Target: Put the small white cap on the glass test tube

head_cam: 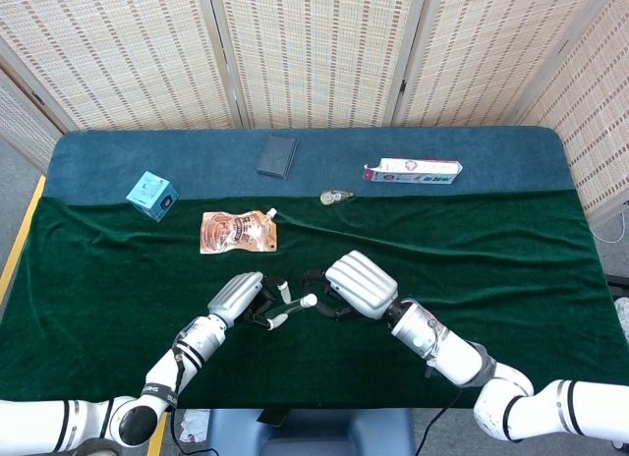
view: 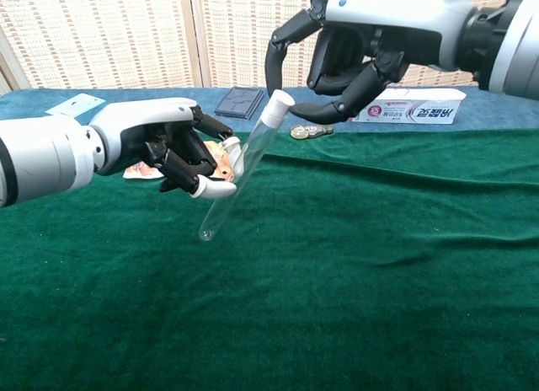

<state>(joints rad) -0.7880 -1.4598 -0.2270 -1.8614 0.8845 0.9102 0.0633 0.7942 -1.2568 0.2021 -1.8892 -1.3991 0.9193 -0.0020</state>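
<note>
My left hand point(view: 160, 147) holds the glass test tube point(view: 240, 168) tilted, its open end up and to the right, above the green cloth. The small white cap point(view: 279, 99) sits on that upper end. My right hand point(view: 345, 58) hovers just above and to the right of the cap with its fingers spread and curved around it, and it has the cap between its finger and thumb. Its thumb touches the right side of the cap. From the head view, the left hand point(head_cam: 236, 297) and right hand point(head_cam: 359, 284) meet near the table's front, with the cap point(head_cam: 309, 301) between them.
At the back lie a toothpaste box point(head_cam: 413, 170), a dark flat case point(head_cam: 277, 155) and a small metal object point(head_cam: 336, 196). A teal box point(head_cam: 152, 195) and an orange pouch point(head_cam: 238, 231) sit to the left. Green cloth point(view: 379, 265) covers the table's front.
</note>
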